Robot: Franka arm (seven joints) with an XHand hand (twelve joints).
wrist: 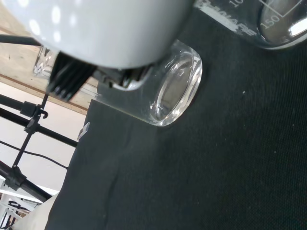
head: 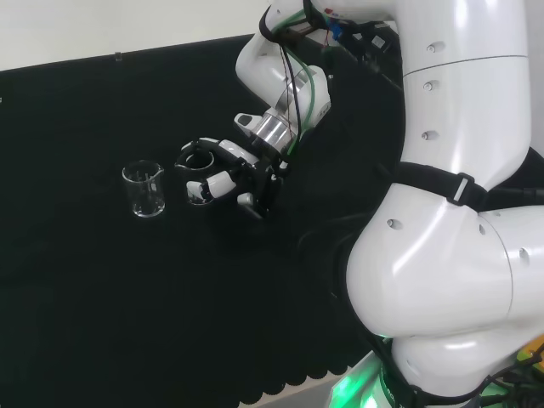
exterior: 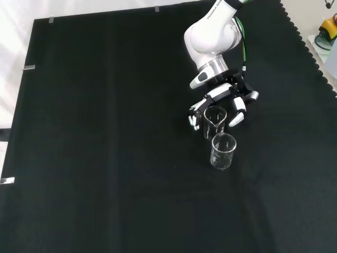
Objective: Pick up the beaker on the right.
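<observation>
Beaker [exterior: 215, 120] sits w/ hand [exterior: 224, 100] curled round it, 2nd beaker [exterior: 223, 151] just beside, front view.

On the matt black cloth [exterior: 105, 158], two clear, glossy glass beakers [exterior: 223, 151] [exterior: 215, 119] catch highlights, the far one at twelve o'clock of the near one in the front view, under the smooth, glossy white plastic arm [head: 463, 195].

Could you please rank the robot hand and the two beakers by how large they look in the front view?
1. Robot hand, largest.
2 and 3. Beaker in the robot hand and free beaker look alike; I would not rank them.
</observation>
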